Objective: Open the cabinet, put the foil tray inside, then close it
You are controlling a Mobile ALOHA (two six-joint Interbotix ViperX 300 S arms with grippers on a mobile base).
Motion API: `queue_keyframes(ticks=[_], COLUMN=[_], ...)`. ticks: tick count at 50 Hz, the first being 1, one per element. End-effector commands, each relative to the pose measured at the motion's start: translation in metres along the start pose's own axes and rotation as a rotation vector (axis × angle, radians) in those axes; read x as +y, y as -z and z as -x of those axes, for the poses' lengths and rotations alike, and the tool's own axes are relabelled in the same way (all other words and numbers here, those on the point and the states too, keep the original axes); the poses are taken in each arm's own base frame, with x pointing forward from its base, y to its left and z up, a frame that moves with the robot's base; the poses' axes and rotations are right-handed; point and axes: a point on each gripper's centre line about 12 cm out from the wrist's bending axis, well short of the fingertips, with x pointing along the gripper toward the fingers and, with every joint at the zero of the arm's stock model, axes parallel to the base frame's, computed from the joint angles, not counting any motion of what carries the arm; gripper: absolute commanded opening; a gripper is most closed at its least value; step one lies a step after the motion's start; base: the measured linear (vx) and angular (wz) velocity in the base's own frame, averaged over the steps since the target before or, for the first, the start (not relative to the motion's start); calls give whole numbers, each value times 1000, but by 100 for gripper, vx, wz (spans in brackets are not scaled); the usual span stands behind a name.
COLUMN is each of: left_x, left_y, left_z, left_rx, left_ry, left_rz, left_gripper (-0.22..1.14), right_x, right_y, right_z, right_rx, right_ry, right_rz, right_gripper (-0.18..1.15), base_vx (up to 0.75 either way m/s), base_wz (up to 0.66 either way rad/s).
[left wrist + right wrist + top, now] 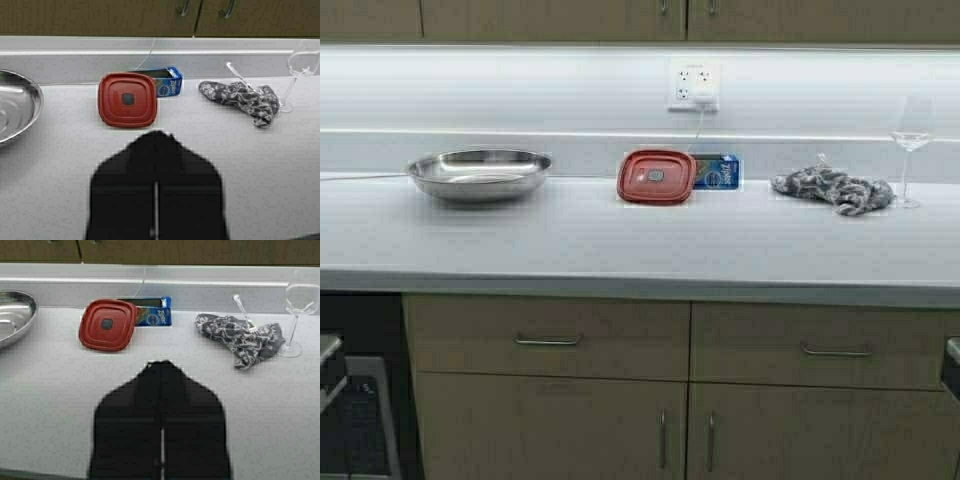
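Note:
The cabinet (550, 18) hangs above the counter; only the lower edge of its two tan doors shows, and they are closed, with the bar handles (663, 6) at their inner edges. The same doors run along the far edge of the left wrist view (100, 17) and the right wrist view (200, 250). The foil tray is out of view in every frame. My left gripper (157, 134) hangs shut above the counter, short of the red lid. Over the counter's front part, my right gripper (162, 363) is also shut and holds nothing. A bit of each arm appears in the high view.
On the grey counter (620, 250) stand a steel bowl (480, 172) at the left, a red square lid (656, 177), a blue Ziploc box (718, 172), a patterned cloth (832, 188) and a wine glass (911, 140). Drawers and lower doors (550, 400) lie below.

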Motion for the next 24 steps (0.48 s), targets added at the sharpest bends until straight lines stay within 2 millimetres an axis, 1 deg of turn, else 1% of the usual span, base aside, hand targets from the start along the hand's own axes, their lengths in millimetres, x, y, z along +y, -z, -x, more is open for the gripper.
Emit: queue_keyframes(ticks=[1, 24], left_x=[-2, -3], left_y=[-9, -13], left_z=[2, 3], left_rx=[-28, -37], left_ry=[8, 9], left_rz=[-2, -3], left_gripper=[4, 4], right_x=[1, 1], right_y=[-7, -6], right_z=[1, 1], right_rx=[-19, -19], right_ry=[-5, -5], right_rz=[0, 0], right_gripper=[7, 7], base_vx=[0, 0], base_wz=[0, 0])
